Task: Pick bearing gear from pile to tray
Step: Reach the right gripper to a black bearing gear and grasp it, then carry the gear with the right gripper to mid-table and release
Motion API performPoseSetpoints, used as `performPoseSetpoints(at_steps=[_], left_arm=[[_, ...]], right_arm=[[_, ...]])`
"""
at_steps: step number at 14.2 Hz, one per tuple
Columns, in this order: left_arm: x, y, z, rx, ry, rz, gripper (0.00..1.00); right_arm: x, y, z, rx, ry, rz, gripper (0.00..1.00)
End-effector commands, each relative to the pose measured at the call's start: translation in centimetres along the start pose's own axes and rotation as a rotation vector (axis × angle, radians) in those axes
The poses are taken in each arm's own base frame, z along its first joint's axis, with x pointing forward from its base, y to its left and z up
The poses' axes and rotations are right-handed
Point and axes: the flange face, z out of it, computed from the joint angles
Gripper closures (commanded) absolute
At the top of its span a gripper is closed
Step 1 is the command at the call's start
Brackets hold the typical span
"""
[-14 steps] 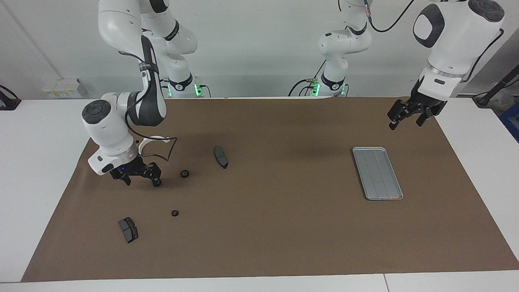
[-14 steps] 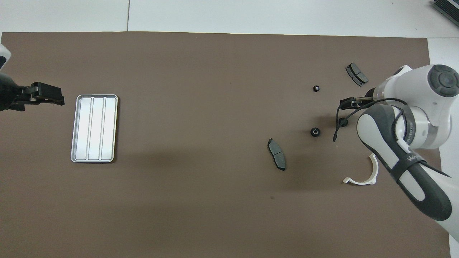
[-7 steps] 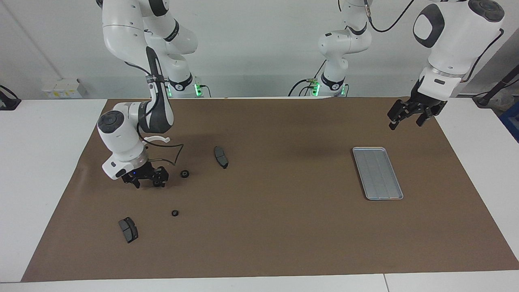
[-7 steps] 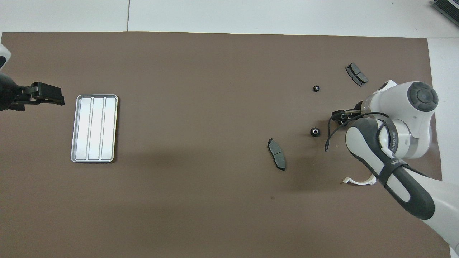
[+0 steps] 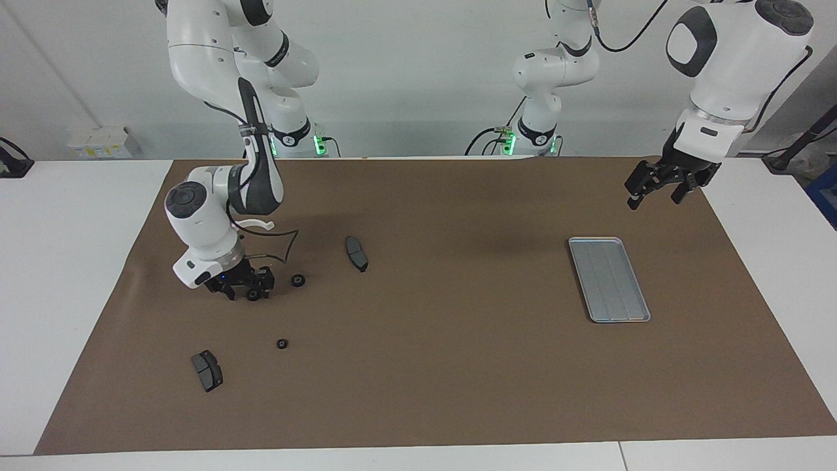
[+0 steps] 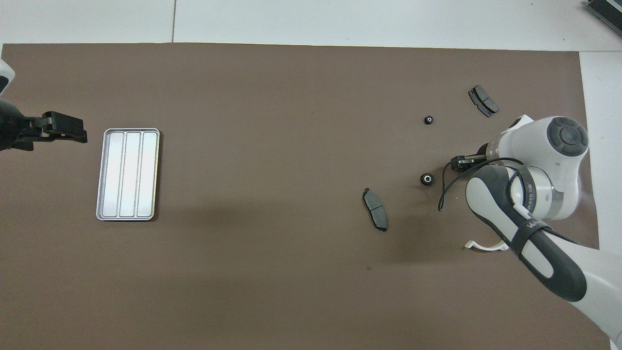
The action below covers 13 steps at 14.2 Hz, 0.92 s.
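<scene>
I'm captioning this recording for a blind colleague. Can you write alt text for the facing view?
The right gripper is down on the brown mat around a small black gear, among another two gears, two brake pads and a white bracket. The left gripper waits open in the air by the empty silver tray.

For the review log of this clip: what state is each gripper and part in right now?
Right gripper: down at the mat, at a bearing gear.
Left gripper: open, empty, waiting raised over the mat.
Tray: flat on the mat, empty.
Other gears: loose, untouched.
Brake pads: lying apart, untouched.
White bracket: partly hidden by the right arm.
</scene>
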Motion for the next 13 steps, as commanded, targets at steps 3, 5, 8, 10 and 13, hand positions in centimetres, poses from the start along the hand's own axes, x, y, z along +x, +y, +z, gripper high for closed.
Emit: performPoseSetpoints(at_steps=[3,5,8,10,13], left_arm=[[-0.6,-0.3,-0.5,0.021,-0.005,-0.002,0.00],[-0.6,-0.3,-0.5,0.021,-0.005,-0.002,0.00],[-0.6,-0.3,-0.5,0.021,-0.005,-0.001,0.00],[-0.6,-0.3,-0.5,0.021,-0.005,-0.001,0.00],[-0.6,-0.3,-0.5,0.021,-0.005,-0.002,0.00]], right_arm=[[-0.3,-0.3,-0.6,0.011,0.025,-0.015,1.00],[0.6,-1.2,-2.2,0.014,0.059,-0.027,1.00],[1.6,-5.3,-4.1,0.043,0.093,0.030,1.00],[2.1,-9.8,-4.9,0.062,0.110,0.073,1.00],[1.9,-17.1,-6.1,0.085,0.126,0.136,1.00]])
